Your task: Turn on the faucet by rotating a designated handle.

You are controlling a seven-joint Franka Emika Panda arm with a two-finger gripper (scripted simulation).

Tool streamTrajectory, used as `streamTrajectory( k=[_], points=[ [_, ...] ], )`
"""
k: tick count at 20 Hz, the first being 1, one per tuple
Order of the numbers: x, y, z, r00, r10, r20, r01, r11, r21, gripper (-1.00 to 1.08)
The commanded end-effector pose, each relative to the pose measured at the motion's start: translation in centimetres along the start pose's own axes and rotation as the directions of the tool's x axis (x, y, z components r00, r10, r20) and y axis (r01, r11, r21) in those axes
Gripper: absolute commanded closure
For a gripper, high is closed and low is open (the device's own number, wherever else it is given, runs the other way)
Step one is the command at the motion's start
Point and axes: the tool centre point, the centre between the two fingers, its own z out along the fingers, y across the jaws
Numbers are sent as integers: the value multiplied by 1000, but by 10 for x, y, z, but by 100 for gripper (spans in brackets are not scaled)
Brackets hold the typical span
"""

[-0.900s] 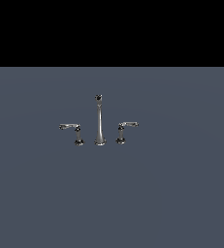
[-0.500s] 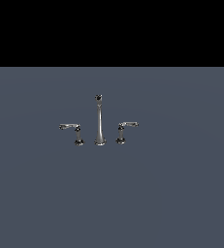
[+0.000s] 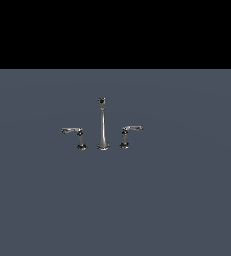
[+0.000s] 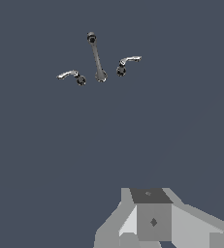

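The faucet (image 3: 102,125) and its handle (image 3: 129,133) look like glossy chrome metal on a matt grey-blue floor (image 3: 115,200).

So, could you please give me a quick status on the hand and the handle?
Hand partly in wrist view, well short of the faucet; open or shut unclear. Handle untouched, lever pointing to the exterior view's right. Nothing in the way.

the grey surface (image 3: 115,210) lies bare all around the faucet (image 3: 102,125). the spout (image 3: 102,127) stands upright between the handle (image 3: 129,134) on the exterior view's right and its twin lever (image 3: 74,135) on the left, a narrow gap on each side. outward of both levers the room is wide.
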Motion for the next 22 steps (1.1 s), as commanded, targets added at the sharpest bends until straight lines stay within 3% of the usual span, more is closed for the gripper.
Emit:
streamTrajectory(
  k=[1,11,22],
  points=[
    [10,-6,14,999,51,0,-51,999,0,108],
    [66,-29,80,956,292,-2,-292,956,2,108],
    [132,-37,152,845,535,-4,-535,845,5,108]
  ],
)
